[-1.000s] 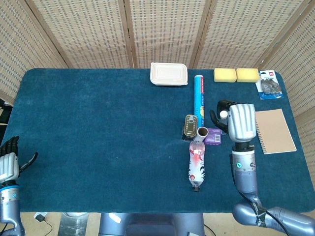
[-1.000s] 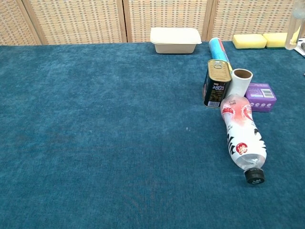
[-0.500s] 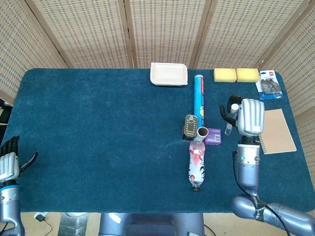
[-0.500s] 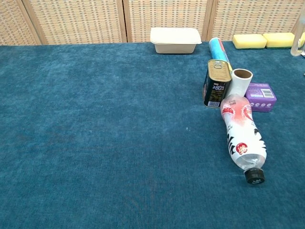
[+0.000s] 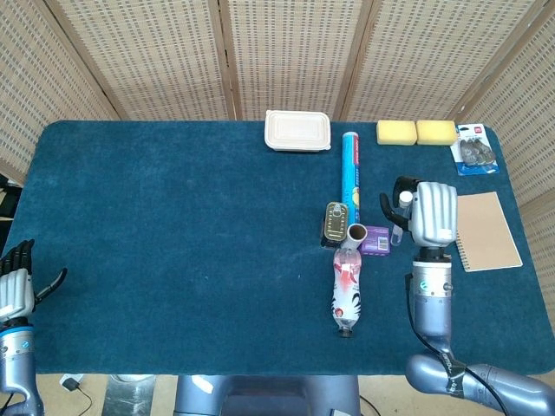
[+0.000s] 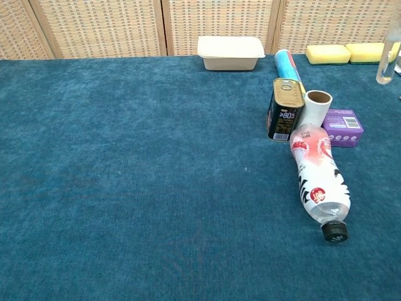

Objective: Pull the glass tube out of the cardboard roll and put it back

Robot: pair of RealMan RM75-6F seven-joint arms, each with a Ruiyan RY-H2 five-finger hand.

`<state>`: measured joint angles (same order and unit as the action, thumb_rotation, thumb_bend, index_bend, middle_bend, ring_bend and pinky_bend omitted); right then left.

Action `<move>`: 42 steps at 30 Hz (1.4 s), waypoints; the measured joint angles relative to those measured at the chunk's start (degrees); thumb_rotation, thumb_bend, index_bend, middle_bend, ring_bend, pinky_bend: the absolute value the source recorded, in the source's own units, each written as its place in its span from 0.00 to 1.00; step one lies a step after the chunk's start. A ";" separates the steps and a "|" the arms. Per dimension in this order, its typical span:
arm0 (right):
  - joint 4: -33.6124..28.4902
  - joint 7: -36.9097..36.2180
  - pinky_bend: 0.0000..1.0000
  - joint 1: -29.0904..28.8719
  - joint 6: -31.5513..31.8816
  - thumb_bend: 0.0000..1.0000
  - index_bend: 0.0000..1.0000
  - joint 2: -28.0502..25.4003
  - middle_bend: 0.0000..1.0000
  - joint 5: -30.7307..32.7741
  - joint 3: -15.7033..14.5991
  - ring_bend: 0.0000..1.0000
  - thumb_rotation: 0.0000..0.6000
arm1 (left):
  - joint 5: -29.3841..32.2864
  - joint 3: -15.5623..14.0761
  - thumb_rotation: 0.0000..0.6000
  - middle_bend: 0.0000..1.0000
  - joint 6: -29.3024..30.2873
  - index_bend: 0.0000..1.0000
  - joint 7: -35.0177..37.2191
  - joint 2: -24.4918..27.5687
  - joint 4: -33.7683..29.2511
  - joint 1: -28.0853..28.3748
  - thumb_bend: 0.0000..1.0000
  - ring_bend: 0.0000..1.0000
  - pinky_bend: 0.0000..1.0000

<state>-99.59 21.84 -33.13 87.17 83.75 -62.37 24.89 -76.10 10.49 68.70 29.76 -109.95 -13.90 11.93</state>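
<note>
Above the right side of the blue-carpeted worktop (image 5: pixel 173 243), our right hand (image 5: pixel 429 215) holds the small clear glass tube (image 5: pixel 399 217) roughly upright in the air, fingers closed around its upper part, with its lower end hanging free. The chest view catches only the tube's bottom at the right edge. It is out of the white cardboard roll (image 5: pixel 356 232), which stands on end just left of the hand, between the gold-topped tin can (image 5: pixel 336 222) and the purple box (image 5: pixel 376 240), its open mouth facing up.

We judge the tube light, rigid, smooth and breakable, so a gentle grip near the top suits it, leaving the lower length free to enter the roll. The roll itself looks light and easily tipped.

Our right forearm reaches forward nearly level, the back of the hand toward the head camera. Our left hand (image 5: pixel 16 286) rests at the near left corner, fingers spread, holding nothing.
</note>
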 measured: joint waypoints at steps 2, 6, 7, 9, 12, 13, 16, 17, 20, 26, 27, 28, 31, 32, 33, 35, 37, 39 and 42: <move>0.94 0.03 0.86 -0.20 0.13 0.39 0.80 0.70 1.00 0.20 1.03 0.96 1.00 | 0.03 0.03 0.00 0.07 0.18 0.00 0.52 0.03 -0.11 -0.10 0.00 0.00 0.06; 0.07 -0.91 0.86 -0.25 -0.13 0.39 0.80 0.98 1.00 -0.58 2.42 0.96 1.00 | 0.02 0.00 0.00 0.07 -0.16 0.00 0.19 0.03 0.01 -0.01 0.00 0.00 0.06; -0.56 -1.15 0.86 -0.23 -0.08 0.39 0.80 0.98 1.00 -0.99 2.24 0.96 1.00 | 0.02 0.00 0.00 0.07 -0.21 0.00 -0.08 0.01 0.07 0.02 0.00 0.00 0.06; -1.25 -1.51 0.86 -0.31 -0.13 0.39 0.80 1.05 1.00 -2.19 2.23 0.96 1.00 | 0.04 0.02 0.00 0.07 -0.15 0.00 -0.16 0.01 0.03 0.01 0.00 0.00 0.06; -1.18 -2.23 0.86 -0.54 -0.56 0.39 0.80 1.22 1.00 -1.67 2.84 0.96 1.00 | 0.03 0.02 0.00 0.07 -0.10 0.00 0.40 0.07 -0.06 -0.03 0.00 0.00 0.06; -1.14 -2.47 0.86 -0.61 -0.68 0.39 0.80 1.28 1.00 -1.03 3.00 0.96 1.00 | 0.01 0.00 0.00 0.07 -0.10 0.00 0.29 0.06 -0.04 -0.03 0.00 0.00 0.06; -0.93 -3.69 0.86 -0.75 -1.03 0.39 0.80 1.61 1.00 0.13 3.23 0.96 1.00 | 0.06 0.03 0.00 0.07 -0.18 0.00 -0.02 0.02 0.01 -0.01 0.00 0.00 0.06; -0.87 -4.30 0.86 -0.78 -1.17 0.39 0.80 1.75 1.00 0.03 3.31 0.96 1.00 | 0.07 0.04 0.00 0.07 -0.17 0.00 -0.04 0.02 0.00 -0.02 0.00 0.00 0.06; -1.03 -6.92 0.86 -0.81 -1.95 0.39 0.80 2.20 1.00 0.30 3.66 0.96 1.00 | 0.14 0.09 0.00 0.07 -0.14 0.01 -0.10 0.00 0.00 -0.07 0.00 0.00 0.06; -0.24 -10.19 0.86 -1.20 -2.93 0.39 0.80 3.64 1.00 0.08 3.76 0.96 1.00 | 0.27 0.20 0.00 0.07 -0.10 0.01 -0.17 -0.03 0.01 -0.20 0.00 0.00 0.06; 0.03 -10.78 0.86 -1.29 -3.12 0.39 0.80 3.88 1.00 -0.17 3.63 0.96 1.00 | 0.32 0.24 0.00 0.07 -0.08 0.01 -0.17 -0.04 0.01 -0.24 0.00 0.00 0.06; 0.29 -11.39 0.86 -1.36 -3.33 0.39 0.80 4.08 1.00 -0.40 3.50 0.96 1.00 | 0.37 0.28 0.00 0.07 -0.07 0.01 -0.17 -0.04 0.01 -0.31 0.00 0.00 0.06; 1.86 -13.73 0.86 -1.66 -3.97 0.39 0.80 4.99 1.00 -1.31 3.10 0.96 1.00 | 0.51 0.40 0.00 0.07 -0.02 0.01 -0.28 -0.07 0.02 -0.45 0.00 0.00 0.06; 2.43 -14.40 0.86 -1.77 -4.18 0.39 0.80 5.27 1.00 -1.58 2.99 0.96 1.00 | 0.57 0.45 0.00 0.07 -0.01 0.01 -0.31 -0.08 0.02 -0.51 0.00 0.00 0.06; 3.14 -15.21 0.86 -1.90 -4.53 0.39 0.80 5.63 1.00 -1.84 2.86 0.96 1.00 | 0.62 0.48 0.00 0.07 0.00 0.01 -0.32 -0.09 0.01 -0.56 0.00 0.00 0.06; 3.65 -15.97 0.86 -2.08 -5.38 0.39 0.80 5.90 1.00 -1.82 2.74 0.96 1.00 | 0.72 0.56 0.00 0.07 0.03 0.01 -0.37 -0.10 0.00 -0.68 0.00 0.00 0.06; 4.19 -16.32 0.86 -2.31 -6.06 0.39 0.80 6.09 1.00 -1.82 2.65 0.96 1.00 | 0.83 0.65 0.00 0.07 0.06 0.01 -0.42 -0.11 -0.01 -0.79 0.00 0.00 0.06; 5.28 -16.65 0.86 -2.65 -6.37 0.39 0.80 6.42 1.00 -2.11 2.54 0.96 1.00 | 0.99 0.79 0.00 0.07 0.11 0.01 -0.49 -0.15 -0.01 -0.95 0.00 0.00 0.06; 6.71 -17.38 0.86 -3.08 -6.83 0.39 0.80 6.75 1.00 -2.79 2.41 0.96 1.00 | 1.18 0.94 0.00 0.07 0.22 0.01 -0.61 -0.19 -0.02 -1.14 0.00 0.00 0.06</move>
<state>-92.88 4.46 -36.21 80.34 90.50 -65.15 27.30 -74.92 11.43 68.91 29.15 -110.14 -13.92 10.79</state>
